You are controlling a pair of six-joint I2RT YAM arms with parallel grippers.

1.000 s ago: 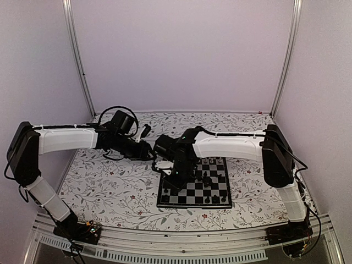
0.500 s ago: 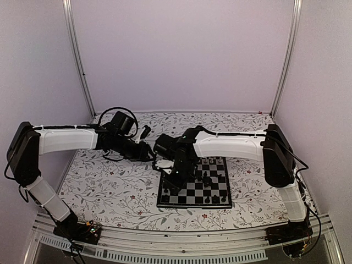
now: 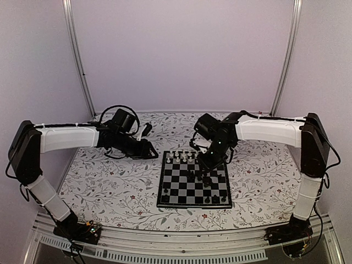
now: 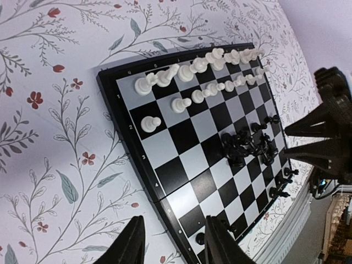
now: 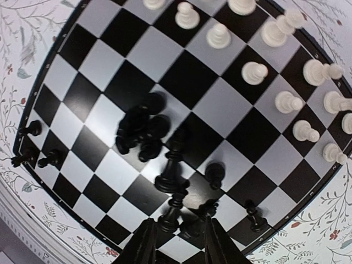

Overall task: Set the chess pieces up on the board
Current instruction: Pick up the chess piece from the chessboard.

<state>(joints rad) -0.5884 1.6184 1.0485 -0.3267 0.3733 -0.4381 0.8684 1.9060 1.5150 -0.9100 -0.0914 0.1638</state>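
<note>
Right jaws stood partly spread, clamping nothing I could see, over the heaped black chess pieces [image 5: 140,132] in the middle of the board [image 3: 184,192], likely choosing one for its near edge. Left jaws hung parted and empty off the far-left corner, clear of the white rows [image 3: 181,158] along the far edge.

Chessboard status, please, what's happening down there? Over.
Left jaws open, right jaws open. White pieces lined along far rows of board. Black pieces mostly clumped mid-board, unsorted. No obstruction seen.
</note>
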